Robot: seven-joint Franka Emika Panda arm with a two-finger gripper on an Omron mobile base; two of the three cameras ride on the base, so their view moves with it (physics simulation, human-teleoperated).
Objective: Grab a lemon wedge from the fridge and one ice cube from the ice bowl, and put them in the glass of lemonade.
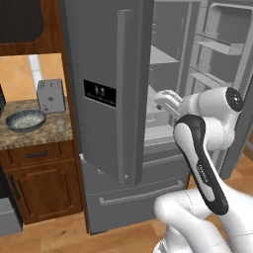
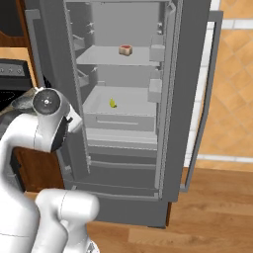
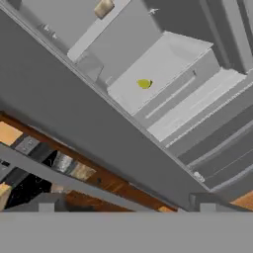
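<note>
The grey fridge [image 1: 106,59] stands with both doors swung open. A small yellow lemon wedge [image 2: 113,103] lies on the lower inner shelf, and it is also up the middle of the hand view [image 3: 144,83]. My gripper [image 1: 165,101] hovers in front of the fridge opening, beside the left door's edge and well short of the wedge. Its finger tips [image 3: 46,206] stand wide apart, open, with nothing between them. On the counter at the left sit the ribbed grey ice bowl [image 1: 25,120] and, right of it, the small clear glass of lemonade [image 1: 61,124].
A boxy grey toaster [image 1: 51,95] stands behind the bowl. A small reddish-brown item [image 2: 126,50] rests on the upper fridge shelf. The left door's edge [image 3: 99,128] crosses the hand view close by. The right door [image 2: 205,89] hangs open at the right.
</note>
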